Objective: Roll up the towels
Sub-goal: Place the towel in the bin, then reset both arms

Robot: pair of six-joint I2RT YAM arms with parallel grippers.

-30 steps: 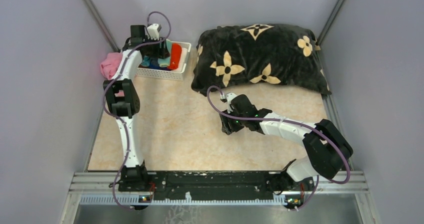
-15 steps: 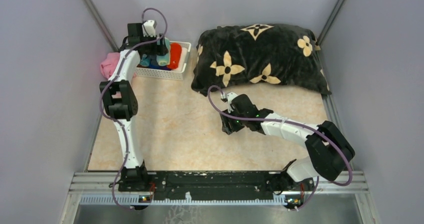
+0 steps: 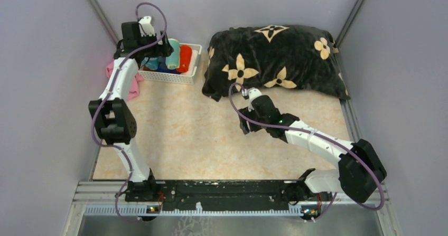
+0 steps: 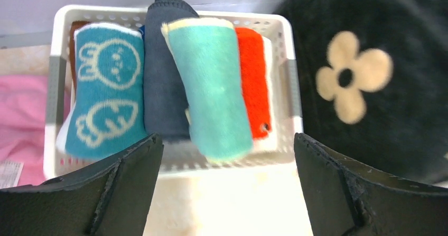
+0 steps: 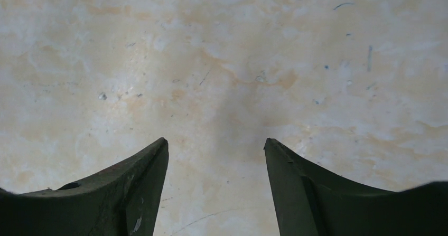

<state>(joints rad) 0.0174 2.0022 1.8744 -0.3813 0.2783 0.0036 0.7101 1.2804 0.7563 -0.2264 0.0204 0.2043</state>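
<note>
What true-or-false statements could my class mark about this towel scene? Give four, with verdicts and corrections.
1. The orange-red towel lies in the white basket. True.
2. The left gripper is shut on a towel. False: its jaws stand open above the basket, holding nothing.
3. The pink cloth lies inside the basket. False: it lies outside, on the table beside the basket.
4. The right gripper hangs open over bare table. True.
</note>
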